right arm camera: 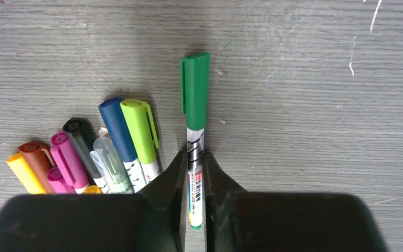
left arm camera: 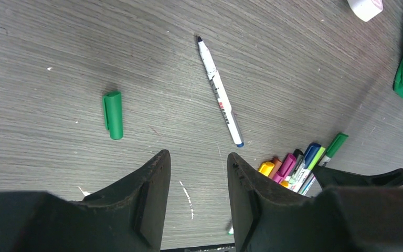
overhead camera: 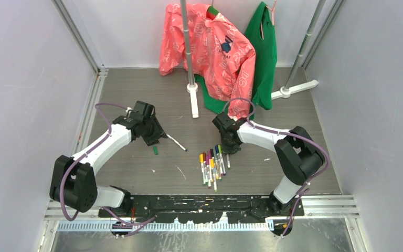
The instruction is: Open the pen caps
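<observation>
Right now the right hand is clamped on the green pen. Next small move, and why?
Probably lift the green pen clear of the pile and toward the left hand. The right hand is shut on its barrel, with the cap on and exposed. The left hand is open and empty, with a loose cap and a bare pen lying by it.

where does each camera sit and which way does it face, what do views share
Top external: above, behind the bases, looking down at the table; both arms show.
Left wrist: faces down past the open left gripper at the loose green cap and uncapped pen.
Right wrist: faces down past the right gripper, shut on the green-capped pen.
Shared: all three show the pen pile.
</observation>
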Available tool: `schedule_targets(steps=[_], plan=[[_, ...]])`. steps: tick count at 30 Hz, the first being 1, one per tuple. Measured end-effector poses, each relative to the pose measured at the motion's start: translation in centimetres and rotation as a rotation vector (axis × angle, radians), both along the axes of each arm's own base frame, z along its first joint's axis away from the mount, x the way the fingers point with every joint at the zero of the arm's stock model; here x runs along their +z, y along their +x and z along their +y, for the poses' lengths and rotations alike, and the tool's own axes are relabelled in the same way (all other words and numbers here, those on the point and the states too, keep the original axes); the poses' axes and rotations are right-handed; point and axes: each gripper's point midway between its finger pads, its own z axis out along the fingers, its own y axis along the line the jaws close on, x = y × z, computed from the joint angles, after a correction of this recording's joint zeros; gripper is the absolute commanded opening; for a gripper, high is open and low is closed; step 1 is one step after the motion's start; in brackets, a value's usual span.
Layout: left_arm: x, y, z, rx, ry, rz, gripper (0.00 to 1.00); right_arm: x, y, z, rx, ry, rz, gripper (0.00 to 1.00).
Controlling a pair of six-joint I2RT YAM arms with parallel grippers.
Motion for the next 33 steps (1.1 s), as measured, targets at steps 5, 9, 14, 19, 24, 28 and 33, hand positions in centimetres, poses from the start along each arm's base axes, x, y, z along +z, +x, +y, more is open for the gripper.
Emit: schedule_targets(steps=[5, 9, 14, 19, 24, 28, 33], plan=[[0.1, 0.0, -0.3, -0.007, -0.016, -0.002, 0.44, 0.1, 0.0, 0.1, -0.022, 0.011, -0.002, 0.01], [0.4, 0.3, -0.7, -0.013, -0.037, -0.014, 0.44, 0.2, -0.1, -0.1, -0.028, 0.01, -0.009, 0.01], [0.6, 0.5, -1.1, -0.023, -0.058, -0.025, 0.45, 1.1, -0.7, -1.0, -0.03, -0.014, -0.015, 0.01], [1.0, 0.7, -1.9, -0.044, -0.087, -0.04, 0.45, 4.5, 0.2, -0.8, -0.023, 0.007, -0.079, 0.01], [1.7, 0.6, -3.3, -0.075, -0.125, -0.062, 0.45, 7.9, 1.6, 0.7, -0.006, 0.075, -0.159, 0.01], [2.4, 0.8, -4.4, -0.091, -0.158, -0.087, 0.45, 9.2, 1.2, 2.7, 0.048, 0.105, -0.177, 0.01], [3.4, 1.3, -5.9, -0.107, -0.217, -0.126, 0.45, 10.4, -0.3, 6.7, 0.159, 0.141, -0.179, 0.01]])
